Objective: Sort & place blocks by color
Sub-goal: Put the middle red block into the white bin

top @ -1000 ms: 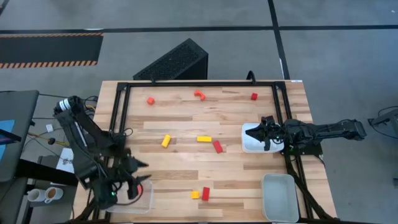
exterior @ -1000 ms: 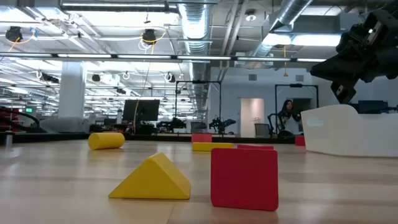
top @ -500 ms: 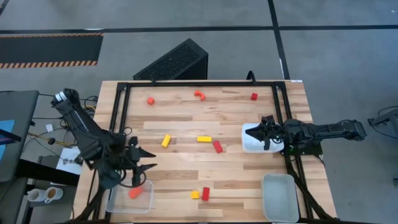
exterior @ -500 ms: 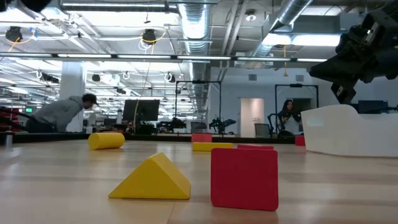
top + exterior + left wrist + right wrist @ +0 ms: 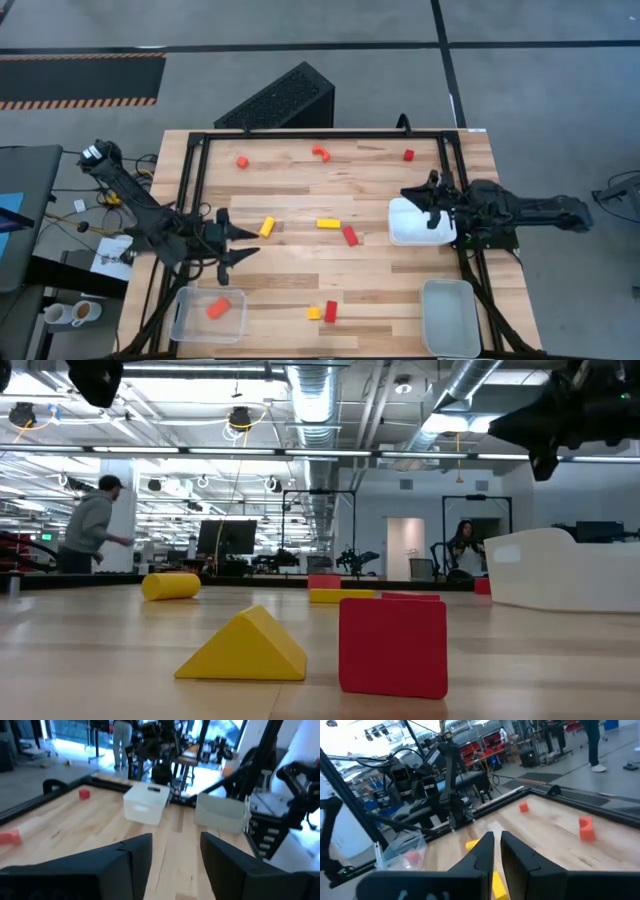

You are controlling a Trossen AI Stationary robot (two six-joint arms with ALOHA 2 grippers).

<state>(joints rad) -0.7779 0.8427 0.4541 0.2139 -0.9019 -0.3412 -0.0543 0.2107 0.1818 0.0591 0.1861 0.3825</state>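
Over bare wood, left gripper (image 5: 245, 247) hovers (fingers spread).

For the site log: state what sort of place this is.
Likely an open robotics lab or workshop: exposed ceiling ducts, racks of equipment beyond the wooden table, and a person at work behind.

Nine blocks (image 5: 349, 235) lie about, with three trays (image 5: 450, 318).

light: bright, even overhead | shadows: soft | wrist views: blurred, window glare
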